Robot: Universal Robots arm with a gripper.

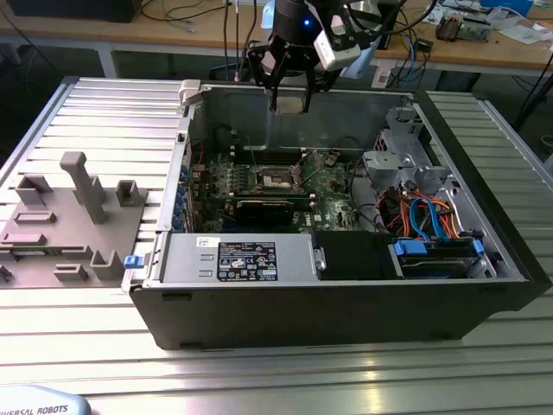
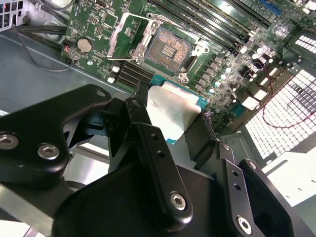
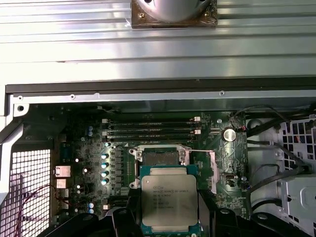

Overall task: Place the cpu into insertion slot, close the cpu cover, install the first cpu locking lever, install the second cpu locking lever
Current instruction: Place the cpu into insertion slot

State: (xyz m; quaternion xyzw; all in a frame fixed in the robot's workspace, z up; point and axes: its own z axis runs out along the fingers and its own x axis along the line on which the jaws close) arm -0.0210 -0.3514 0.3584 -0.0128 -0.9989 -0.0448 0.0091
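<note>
The end effector (image 2: 170, 123) is clamping the cpu (image 2: 174, 106) by its edges, hanging above the uncovered insertion slot (image 2: 170, 49) beneath its fingertips.

The end effector (image 2: 173, 116) is all matte black: chunky flat linkage bars (image 2: 44, 128) with rounded ends, pinned with shiny silver screws (image 2: 178, 200), plus a couple of small bare holes along the fingers (image 2: 153, 143). Higher up, the wrist (image 1: 289, 26) has a glowing blue light (image 1: 306, 24) and a little white box (image 1: 337, 48) sitting on its side.
</note>
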